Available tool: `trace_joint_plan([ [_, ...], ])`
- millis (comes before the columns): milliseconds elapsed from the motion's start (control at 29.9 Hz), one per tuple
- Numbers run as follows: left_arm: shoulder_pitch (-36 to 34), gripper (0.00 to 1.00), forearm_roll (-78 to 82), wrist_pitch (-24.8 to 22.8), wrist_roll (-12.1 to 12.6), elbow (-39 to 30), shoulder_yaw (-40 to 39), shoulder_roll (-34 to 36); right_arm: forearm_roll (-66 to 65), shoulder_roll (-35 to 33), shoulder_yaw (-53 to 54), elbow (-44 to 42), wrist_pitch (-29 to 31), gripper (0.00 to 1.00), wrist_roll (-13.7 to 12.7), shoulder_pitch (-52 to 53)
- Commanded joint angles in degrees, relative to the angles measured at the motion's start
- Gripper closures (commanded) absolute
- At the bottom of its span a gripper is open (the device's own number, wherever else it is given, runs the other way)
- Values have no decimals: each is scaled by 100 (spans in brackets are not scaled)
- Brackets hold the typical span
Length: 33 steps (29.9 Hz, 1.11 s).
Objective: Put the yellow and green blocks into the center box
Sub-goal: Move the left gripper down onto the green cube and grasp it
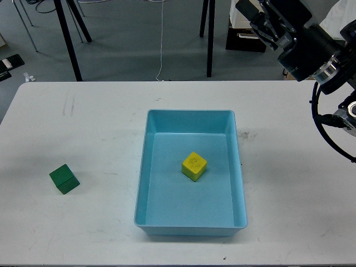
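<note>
A yellow block point(194, 166) lies inside the light blue box point(143, 183) at the middle of the white table. A green block point(64, 178) sits on the table at the left, well apart from the box. My right arm comes in at the top right, and its gripper point(260, 18) is raised high above the table's far right edge, far from both blocks. It is dark and partly cut off by the frame's top, so its fingers cannot be told apart. It holds nothing that I can see. My left gripper's fingertips show at the left edge.
The white table point(100, 122) is bare between the green block and the box. Black stand legs point(69, 39) and a pole point(209, 33) rise from the grey floor behind the table's far edge.
</note>
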Motion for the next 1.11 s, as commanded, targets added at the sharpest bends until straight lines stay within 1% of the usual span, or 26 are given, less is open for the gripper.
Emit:
trace_joint_plan([
  [0,-24,0,1167,-329,2,-510,169,16,0,-37,497,232,-8,2,0,-634],
  [33,-103,0,1510,-485,2,-651,292,8,0,-46,655,285,-8,2,0,-836],
  [134,-445,0,2364,-485,2,-713,792,-98,9,-37,1068,347,-17,2,0,-1363],
  [234,-753,0,2822,-485,2,-635,1469,-264,9,-37,1307,339,-113,2,0,-1725],
  [368,-1070,0,3150,-485,2,-433,2067,-546,9,-99,1605,339,-377,2,0,-1997],
  [536,-1088,0,3150,-485,2,-231,2366,-581,9,-187,1878,321,-439,2,0,-2261],
  [703,-1088,0,3150,-485,2,-90,2911,-581,9,-178,1931,321,-439,2,0,-2420],
  [1072,-1044,0,3150,-485,2,569,3061,-933,9,-178,1940,312,-439,2,0,-2455],
])
